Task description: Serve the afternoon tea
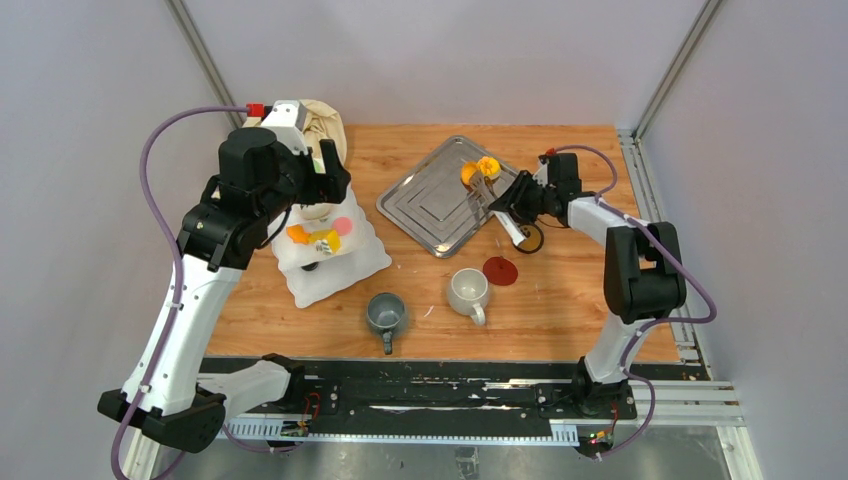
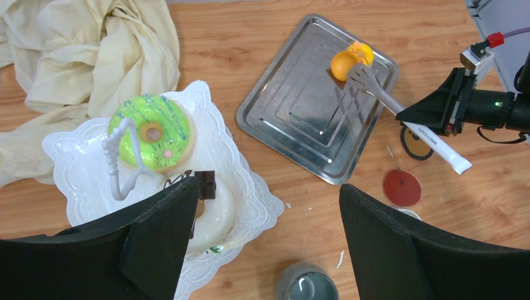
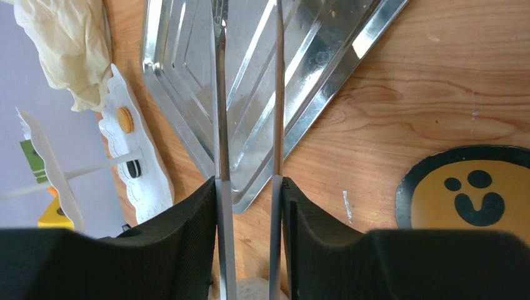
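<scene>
Lab test cell: aluminium-framed grey walls point(image 1: 90, 90), bench-mounted arms.

Green doughnut point(image 2: 152, 132) atop white stand point(image 2: 75, 150)

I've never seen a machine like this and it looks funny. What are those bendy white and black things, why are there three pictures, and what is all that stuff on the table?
They are two robot arms, each ending in a two-finger gripper. One picture looks down from above; the other two come from small cameras on each wrist.

On the wooden table stand a white three-tier stand with pastries, including a green ring doughnut, a steel tray, a grey mug, a white mug and a beige cloth.

The right gripper squeezes metal tongs reaching to an orange pastry on the tray. The left gripper hovers open above the stand, holding nothing.
</scene>
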You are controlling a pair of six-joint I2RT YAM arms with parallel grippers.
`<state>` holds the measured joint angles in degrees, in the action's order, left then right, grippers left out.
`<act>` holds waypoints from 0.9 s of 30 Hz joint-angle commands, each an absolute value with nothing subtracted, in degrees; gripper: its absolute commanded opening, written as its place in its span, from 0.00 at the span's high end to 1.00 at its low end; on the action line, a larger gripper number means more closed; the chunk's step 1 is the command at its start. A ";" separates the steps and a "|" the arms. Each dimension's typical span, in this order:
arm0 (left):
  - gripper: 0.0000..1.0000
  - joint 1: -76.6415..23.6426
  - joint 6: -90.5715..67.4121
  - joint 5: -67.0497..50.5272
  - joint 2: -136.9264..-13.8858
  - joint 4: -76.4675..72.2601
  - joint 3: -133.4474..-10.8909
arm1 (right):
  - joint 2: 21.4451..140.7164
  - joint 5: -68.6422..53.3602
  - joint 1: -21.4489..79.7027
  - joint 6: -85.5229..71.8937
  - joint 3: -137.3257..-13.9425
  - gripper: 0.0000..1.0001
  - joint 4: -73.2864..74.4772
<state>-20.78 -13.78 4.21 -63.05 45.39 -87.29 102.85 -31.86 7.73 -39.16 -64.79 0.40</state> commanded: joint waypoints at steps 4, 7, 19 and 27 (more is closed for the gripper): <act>0.13 -21.05 -12.92 5.31 -61.72 44.82 -86.75 | 103.22 -32.76 8.35 -40.78 -66.02 0.80 -2.28; 0.13 -21.09 -13.02 5.44 -61.37 44.62 -86.49 | 102.57 -32.83 8.28 -40.73 -65.67 0.91 -2.28; 0.13 -21.09 -12.97 8.67 -59.67 44.52 -86.77 | 95.82 -38.51 11.97 -36.59 -66.76 0.99 3.94; 0.13 -21.08 -13.53 12.32 -56.60 42.59 -86.19 | 99.60 -43.49 22.42 -28.86 -73.93 0.99 14.50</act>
<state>-20.78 -13.54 9.85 -57.78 44.62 -85.91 97.84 -38.89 17.54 -33.91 -69.84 8.47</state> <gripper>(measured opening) 0.871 0.220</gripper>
